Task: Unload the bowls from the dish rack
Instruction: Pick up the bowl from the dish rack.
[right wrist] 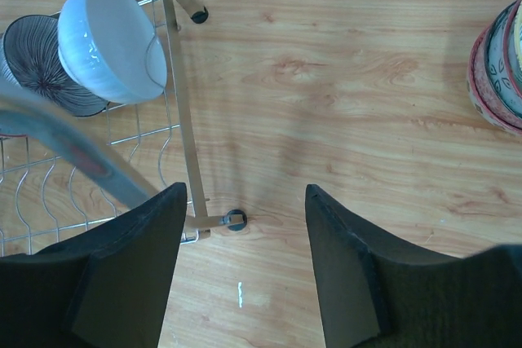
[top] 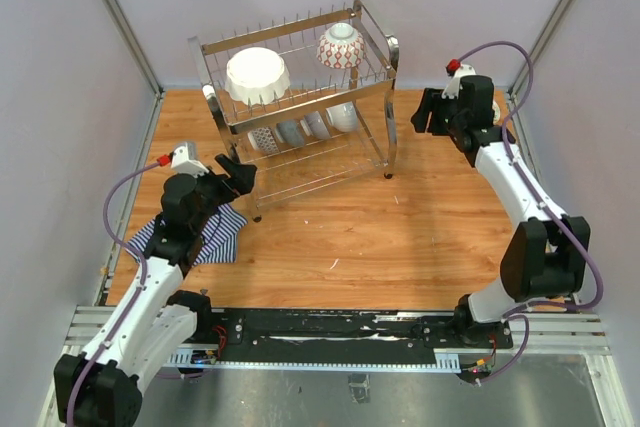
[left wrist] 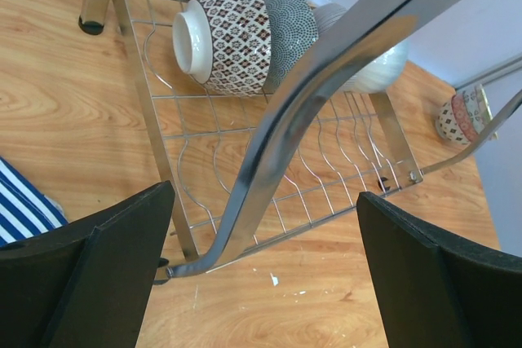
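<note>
Top external: dish rack [top: 310, 104] lies lengthwise left-right, right end farther.

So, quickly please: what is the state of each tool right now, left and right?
Left tool: open, holding nothing.
Right tool: open, holding nothing.
</note>
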Controlling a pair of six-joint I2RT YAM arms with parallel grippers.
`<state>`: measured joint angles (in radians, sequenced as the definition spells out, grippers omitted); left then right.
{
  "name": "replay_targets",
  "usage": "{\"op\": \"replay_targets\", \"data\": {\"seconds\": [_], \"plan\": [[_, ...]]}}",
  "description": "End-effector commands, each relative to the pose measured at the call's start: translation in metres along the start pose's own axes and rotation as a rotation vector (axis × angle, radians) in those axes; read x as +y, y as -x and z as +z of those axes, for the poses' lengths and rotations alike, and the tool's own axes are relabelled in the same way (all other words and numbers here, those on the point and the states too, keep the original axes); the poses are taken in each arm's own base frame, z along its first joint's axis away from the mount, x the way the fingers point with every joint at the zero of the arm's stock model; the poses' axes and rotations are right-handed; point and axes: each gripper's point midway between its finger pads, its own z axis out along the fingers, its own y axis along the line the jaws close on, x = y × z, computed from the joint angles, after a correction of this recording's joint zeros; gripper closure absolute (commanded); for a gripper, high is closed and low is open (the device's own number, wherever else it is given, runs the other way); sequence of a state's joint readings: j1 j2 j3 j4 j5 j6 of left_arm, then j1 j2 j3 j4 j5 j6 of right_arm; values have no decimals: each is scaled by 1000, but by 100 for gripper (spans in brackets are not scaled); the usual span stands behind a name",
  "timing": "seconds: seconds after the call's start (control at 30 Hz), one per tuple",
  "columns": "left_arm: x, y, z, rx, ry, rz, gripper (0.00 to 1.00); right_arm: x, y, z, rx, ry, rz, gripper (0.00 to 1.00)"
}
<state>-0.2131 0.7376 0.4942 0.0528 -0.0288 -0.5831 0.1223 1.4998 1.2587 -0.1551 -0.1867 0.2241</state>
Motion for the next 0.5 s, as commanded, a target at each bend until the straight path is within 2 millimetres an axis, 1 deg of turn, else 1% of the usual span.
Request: {"op": "replay_targets", "data": {"seconds": [0.0,0.2,0.37,0.43,0.47], "plan": [[-14,25,6,-68,-28,16,1,-4,14,16,-1,52,20,39],[-13,26,17,-70,-14,23,1,7,10,39,37,147,20,38],[-15,29,22,-71,-13,22,1,15,5,50,48,209,25,37],[-17,31,22,-70,-15,23,1,16,9,52,39,224,23,37],[-17,31,22,-70,-14,24,1,16,15,53,28,237,20,37]]}}
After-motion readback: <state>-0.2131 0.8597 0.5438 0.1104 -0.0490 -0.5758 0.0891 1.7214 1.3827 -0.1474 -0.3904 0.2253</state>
